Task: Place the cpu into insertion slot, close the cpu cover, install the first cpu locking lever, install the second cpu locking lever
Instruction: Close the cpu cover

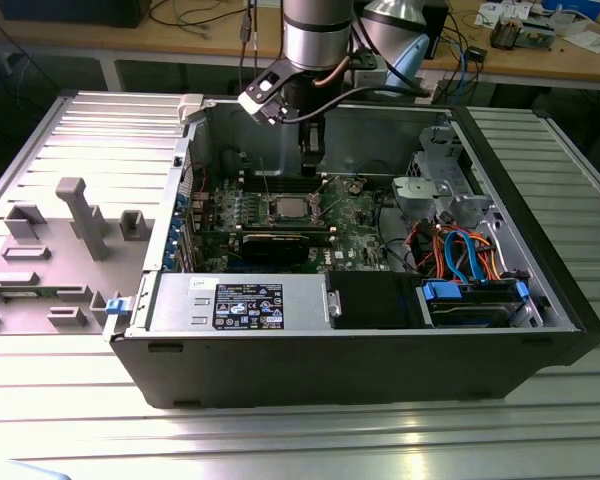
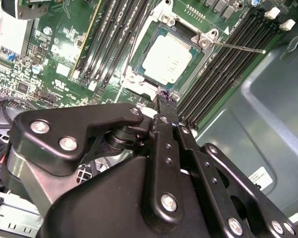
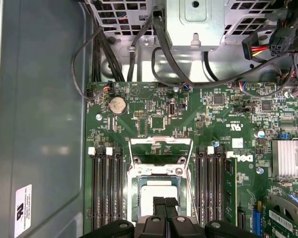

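1 cpu (image 2: 170, 59) in 1 insertion slot (image 2: 188, 79), 1 pincer (image 2: 164, 99) nr, tips (image 3: 159, 202) together

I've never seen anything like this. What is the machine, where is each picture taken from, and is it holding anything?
The machine is a robot arm with a black two-fingered gripper at its end. The exterior view comes from a camera standing off the arm. It shows an open computer case lying on a ribbed metal table, with the arm reaching in from above. Both wrist views come from cameras riding on the arm, looking past the gripper at the green motherboard. On that board sits the insertion slot, and the cpu, a silver square, already lies in it. The gripper's tips hover by the slot's edge with the fingers together, and I see nothing held between them.
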Tool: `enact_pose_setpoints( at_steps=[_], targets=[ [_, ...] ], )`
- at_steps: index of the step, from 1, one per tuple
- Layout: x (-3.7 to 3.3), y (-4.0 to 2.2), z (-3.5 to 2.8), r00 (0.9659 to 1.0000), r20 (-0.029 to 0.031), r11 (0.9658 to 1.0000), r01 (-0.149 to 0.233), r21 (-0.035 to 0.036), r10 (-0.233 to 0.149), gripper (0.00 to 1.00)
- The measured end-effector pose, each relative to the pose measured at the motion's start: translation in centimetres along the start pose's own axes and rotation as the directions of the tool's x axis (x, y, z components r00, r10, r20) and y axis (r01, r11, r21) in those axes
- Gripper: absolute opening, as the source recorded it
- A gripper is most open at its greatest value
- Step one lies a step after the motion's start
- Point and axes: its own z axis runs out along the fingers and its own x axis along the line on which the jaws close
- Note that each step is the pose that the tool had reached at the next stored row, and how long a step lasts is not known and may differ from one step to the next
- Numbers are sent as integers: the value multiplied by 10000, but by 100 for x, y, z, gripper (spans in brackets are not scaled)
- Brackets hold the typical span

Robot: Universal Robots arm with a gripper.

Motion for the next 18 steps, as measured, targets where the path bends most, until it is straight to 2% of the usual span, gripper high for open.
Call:
enact_pose_setpoints(
  at_steps=[18],
  targets=[
    [-1, 137, 5, 10000, 0, 10000, 0, 0, 0, 11]
  ],
)
